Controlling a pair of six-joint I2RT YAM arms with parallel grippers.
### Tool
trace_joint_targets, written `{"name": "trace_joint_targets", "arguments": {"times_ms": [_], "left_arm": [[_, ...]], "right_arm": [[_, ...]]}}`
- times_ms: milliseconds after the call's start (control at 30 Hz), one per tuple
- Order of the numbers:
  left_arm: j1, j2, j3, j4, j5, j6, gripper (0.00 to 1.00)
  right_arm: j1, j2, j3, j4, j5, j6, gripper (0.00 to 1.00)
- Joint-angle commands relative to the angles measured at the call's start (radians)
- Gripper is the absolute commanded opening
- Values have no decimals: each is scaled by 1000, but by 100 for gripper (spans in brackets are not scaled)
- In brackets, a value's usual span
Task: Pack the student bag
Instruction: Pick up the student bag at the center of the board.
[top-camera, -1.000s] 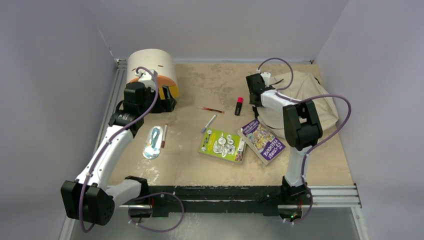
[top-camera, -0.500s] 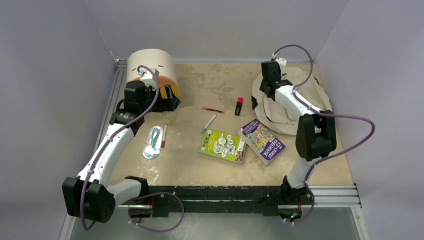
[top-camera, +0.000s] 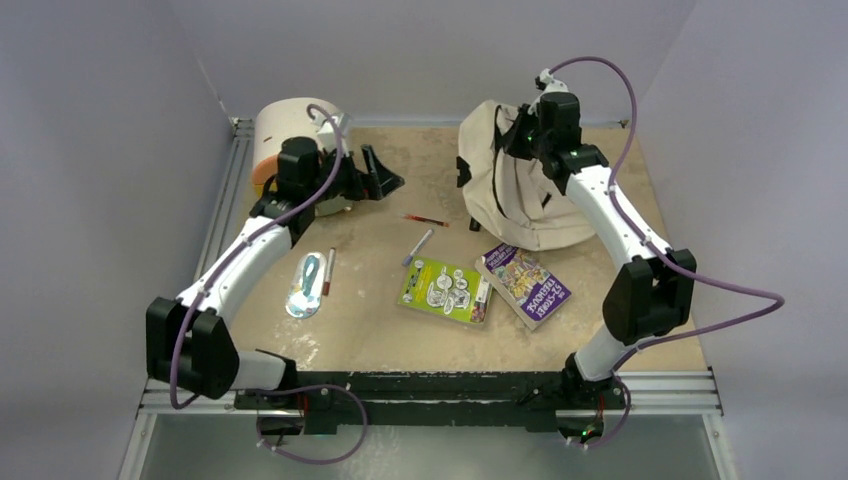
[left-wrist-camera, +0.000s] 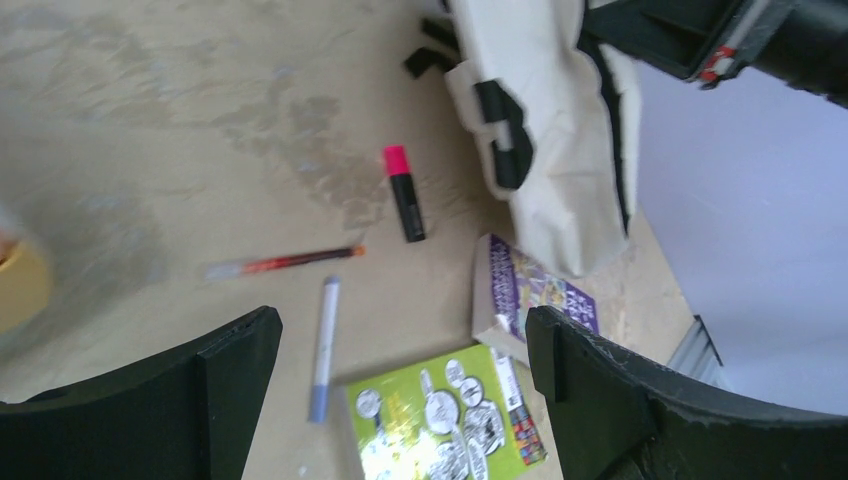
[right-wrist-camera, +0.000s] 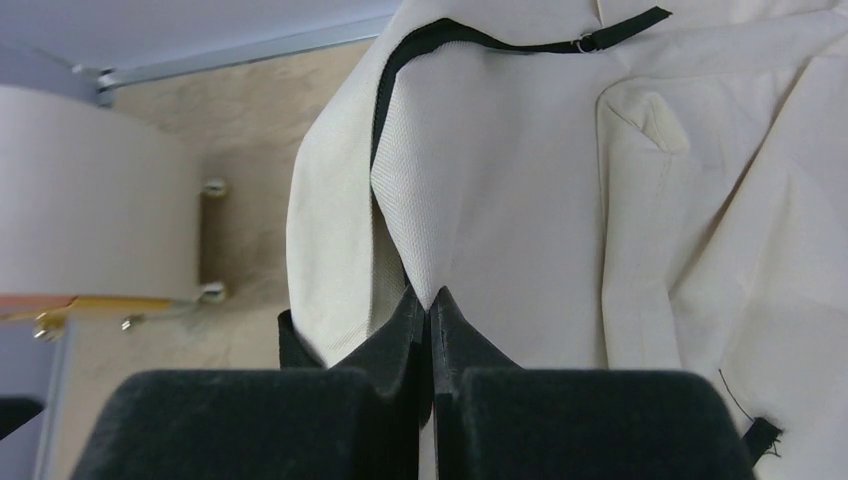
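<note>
Because the student bag (top-camera: 530, 215) is limp cloth, it sags from one pinched fold at the back of the desk (top-camera: 420, 170), right of centre, with its lower part resting there. Your right pincer (right-wrist-camera: 428, 305) is clamped on that fold beside the black zipper (right-wrist-camera: 385, 90). Likely light and floppy; grip seams or straps, not loose panels. Your left pincer (left-wrist-camera: 400, 350): apart, empty, above the desk.

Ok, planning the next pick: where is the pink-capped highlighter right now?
In the left wrist view the highlighter lies on the table just right of centre, between the red pen and the student bag.
</note>
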Motion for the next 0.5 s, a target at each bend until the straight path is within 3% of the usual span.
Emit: {"name": "trace_joint_targets", "arguments": {"times_ms": [0,467], "left_arm": [[-75,65,116,159,40,-34,93],[-129,305,143,545,134,-254,93]], "right_arm": [[5,-84,45,125,-185,53,0],[3,-143,-43,239,-420,150,0]]}}
